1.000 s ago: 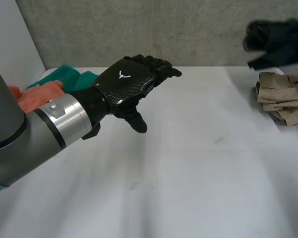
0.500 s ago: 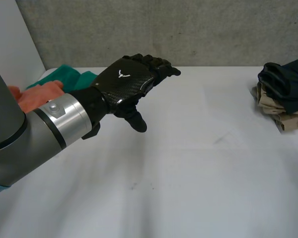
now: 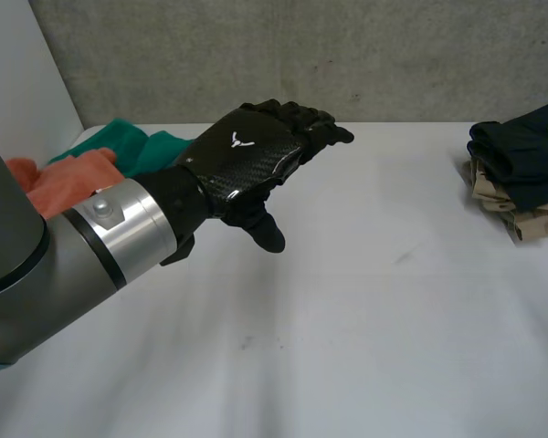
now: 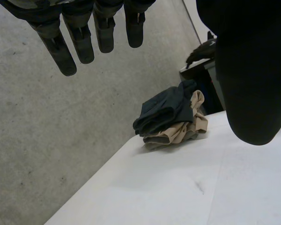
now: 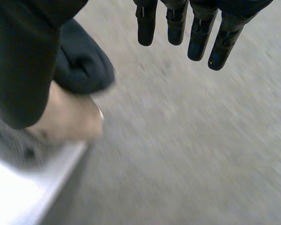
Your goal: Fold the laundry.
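A folded dark navy garment [image 3: 522, 151] lies on top of a stack of folded beige garments [image 3: 522, 217] at the table's right edge. The left wrist view shows the same stack, navy garment [image 4: 163, 110] over the beige garments [image 4: 180, 131], far beyond my left hand's fingertips. My left hand [image 3: 247, 155] hovers above the white table [image 3: 365, 319] left of centre, open and empty. My right hand [image 5: 196, 33] is open with straight fingers and holds nothing. The navy garment [image 5: 82, 63] and the beige garments [image 5: 65, 117] lie beside its thumb.
A green cloth [image 3: 137, 146] and an orange cloth [image 3: 68, 178] lie bunched at the table's far left, behind my left forearm. A grey wall runs along the table's far edge.
The navy garment was in the air above the beige stack and has come down onto it. My right hand has let go of it. My left hand has shifted slightly to the right.
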Controlling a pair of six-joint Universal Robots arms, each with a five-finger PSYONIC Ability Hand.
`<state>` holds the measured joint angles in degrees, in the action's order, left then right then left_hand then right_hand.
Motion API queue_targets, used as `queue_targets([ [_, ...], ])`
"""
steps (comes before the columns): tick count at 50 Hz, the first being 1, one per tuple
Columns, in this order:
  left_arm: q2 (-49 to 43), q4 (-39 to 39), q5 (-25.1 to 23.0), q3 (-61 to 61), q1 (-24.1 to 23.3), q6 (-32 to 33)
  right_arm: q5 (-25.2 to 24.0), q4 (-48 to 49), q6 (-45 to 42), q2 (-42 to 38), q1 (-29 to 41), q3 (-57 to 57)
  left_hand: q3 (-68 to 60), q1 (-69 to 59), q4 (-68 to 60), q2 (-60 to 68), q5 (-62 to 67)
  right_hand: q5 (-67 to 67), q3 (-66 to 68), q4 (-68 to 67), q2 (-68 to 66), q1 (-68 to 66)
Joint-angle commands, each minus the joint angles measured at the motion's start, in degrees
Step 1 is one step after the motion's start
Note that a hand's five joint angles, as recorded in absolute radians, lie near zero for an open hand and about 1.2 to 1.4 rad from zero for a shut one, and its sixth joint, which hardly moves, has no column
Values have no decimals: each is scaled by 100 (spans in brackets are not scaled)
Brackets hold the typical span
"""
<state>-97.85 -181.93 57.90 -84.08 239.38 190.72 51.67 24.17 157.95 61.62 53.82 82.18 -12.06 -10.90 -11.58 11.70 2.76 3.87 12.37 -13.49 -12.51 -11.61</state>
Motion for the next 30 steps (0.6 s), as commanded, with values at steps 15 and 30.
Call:
queue_targets([
  [15,249,-149,10,5,-67,-17,2243,140,-452,1351,988,-1284,134,18,86,-98,-205,-387,-237,349,251,161],
  [30,-31,-923,1127,304,2138,27,449,336,362,1856,5155,1774,202,85,153,-165,-272,-387,-237,349,251,161],
])
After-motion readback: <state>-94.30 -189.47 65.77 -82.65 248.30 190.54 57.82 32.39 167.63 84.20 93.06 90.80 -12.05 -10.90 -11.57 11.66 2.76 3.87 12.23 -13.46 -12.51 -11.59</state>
